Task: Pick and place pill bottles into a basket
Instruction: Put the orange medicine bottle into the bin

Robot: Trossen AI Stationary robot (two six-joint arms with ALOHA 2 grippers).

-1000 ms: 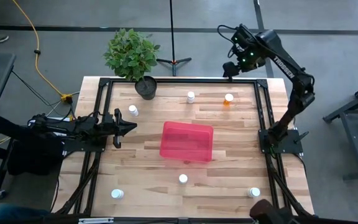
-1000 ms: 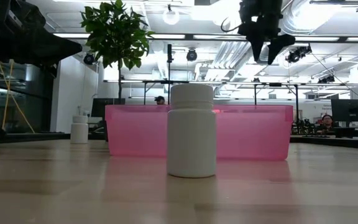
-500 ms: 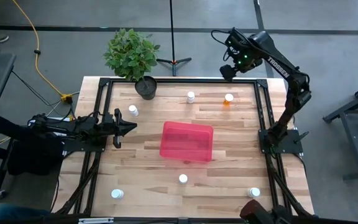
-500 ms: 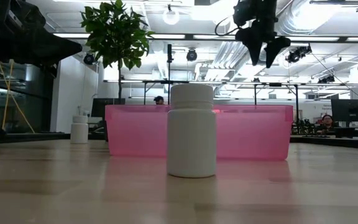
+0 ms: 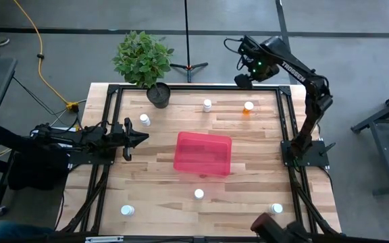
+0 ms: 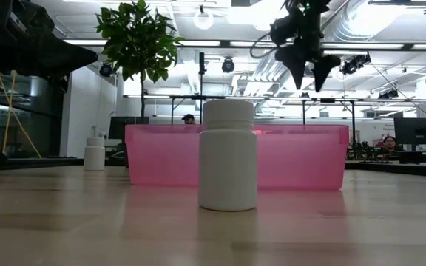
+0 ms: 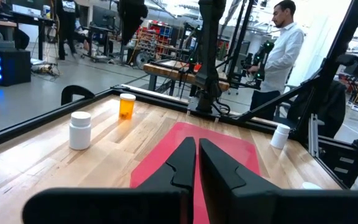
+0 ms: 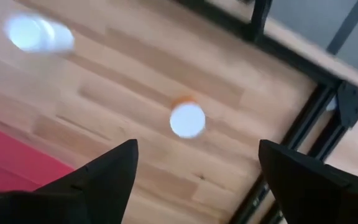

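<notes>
Pill bottles lie scattered over the wooden table (image 5: pixel 248 175), none yet in the basket (image 5: pixel 203 153), so by my judgement the whole task remains to be done; nearest the front edge stand three white ones: the front-left bottle (image 5: pixel 126 210), the front-centre bottle (image 5: pixel 198 194) just before the basket's near wall, and the front-right bottle (image 5: pixel 276 208); the basket, red-pink and seemingly empty, sits at mid-table, well apart from every bottle except the front-centre one; level with it on the left edge, the left gripper (image 5: pixel 142 137) waits above the table with its fingers pressed together and nothing between them, pointing toward the basket; behind the basket, toward the far edge, stand the left-rear bottle (image 5: pixel 144 119), the white far bottle (image 5: pixel 207 104) and the orange bottle (image 5: pixel 248 107) with its white cap; the right gripper (image 5: pixel 243 79) hangs high over the far right corner, fingers spread wide and empty, and in its wrist view the orange bottle lies directly below between them, which suggests that this is the first one to be taken; a dark plant pot (image 5: pixel 159 95) stands at the far left corner; beyond the table, a person (image 7: pixel 281 53) in a white shirt stands in the room.
</notes>
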